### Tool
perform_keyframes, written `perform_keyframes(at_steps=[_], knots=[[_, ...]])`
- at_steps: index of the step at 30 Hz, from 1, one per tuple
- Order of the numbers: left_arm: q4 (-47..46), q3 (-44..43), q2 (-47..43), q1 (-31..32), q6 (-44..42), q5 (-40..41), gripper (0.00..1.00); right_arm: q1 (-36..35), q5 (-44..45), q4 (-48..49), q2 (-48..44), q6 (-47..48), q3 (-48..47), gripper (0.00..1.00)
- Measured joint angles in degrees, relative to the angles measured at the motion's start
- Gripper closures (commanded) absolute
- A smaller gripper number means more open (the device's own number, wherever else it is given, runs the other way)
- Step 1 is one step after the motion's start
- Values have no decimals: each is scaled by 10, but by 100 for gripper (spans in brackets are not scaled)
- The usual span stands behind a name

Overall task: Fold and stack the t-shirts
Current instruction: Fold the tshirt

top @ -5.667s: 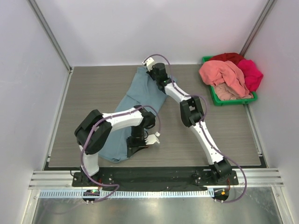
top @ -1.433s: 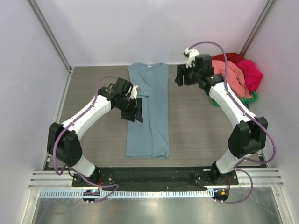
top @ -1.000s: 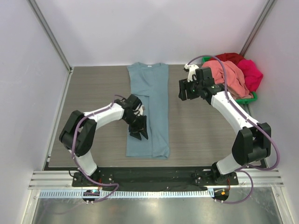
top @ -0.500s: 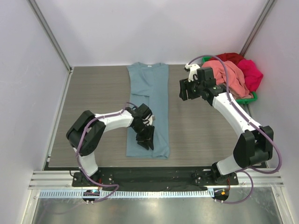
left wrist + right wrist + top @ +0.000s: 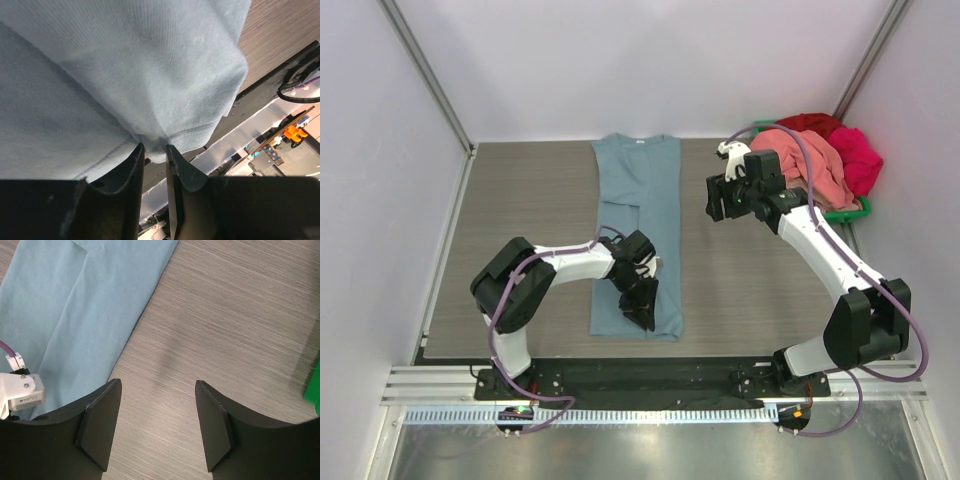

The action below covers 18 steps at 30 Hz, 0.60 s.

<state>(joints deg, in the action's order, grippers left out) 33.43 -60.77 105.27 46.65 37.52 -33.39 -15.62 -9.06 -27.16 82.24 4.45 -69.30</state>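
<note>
The dusty blue-grey t-shirt (image 5: pixel 650 200) lies flat as a long narrow strip, sides folded in, with its neck at the far end. My left gripper (image 5: pixel 642 305) is low over the shirt's near hem. In the left wrist view the left gripper (image 5: pixel 154 147) has its jaws drawn close, with a bunched fold of the hem (image 5: pixel 152 142) pinched between the tips. My right gripper (image 5: pixel 720 198) hovers open over bare table just right of the shirt. The right wrist view shows the right gripper (image 5: pixel 157 385) with nothing between the fingers and the shirt's edge (image 5: pixel 75 305) to their left.
A green bin (image 5: pixel 782 210) at the back right holds a heap of salmon-pink (image 5: pixel 800 160), magenta (image 5: pixel 858 155) and red (image 5: pixel 810 122) t-shirts. White walls stand on three sides. A black rail (image 5: pixel 650 380) runs along the table's near edge.
My left gripper has travelled down the shirt from its middle to the near hem, and its jaws have narrowed onto the cloth. The right arm has risen and moved off to the right.
</note>
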Motion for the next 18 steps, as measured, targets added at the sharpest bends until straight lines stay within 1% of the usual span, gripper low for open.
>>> perform_keyframes(at_steps=[3,5,6,12,18], knots=[[-5,1,0,0,0,-4,80,0,0,2,0,0,5,34],[-7,2,0,0,2,-5,96,0,0,2,0,0,9,34],[-7,3,0,0,2,-7,100,0,0,2,0,0,10,34],[3,12,-19,-8,-3,0,100,0,0,6,-3,0,11,34],[24,80,-113,-59,-2,13,99,1,-2,10,-12,0,25,34]])
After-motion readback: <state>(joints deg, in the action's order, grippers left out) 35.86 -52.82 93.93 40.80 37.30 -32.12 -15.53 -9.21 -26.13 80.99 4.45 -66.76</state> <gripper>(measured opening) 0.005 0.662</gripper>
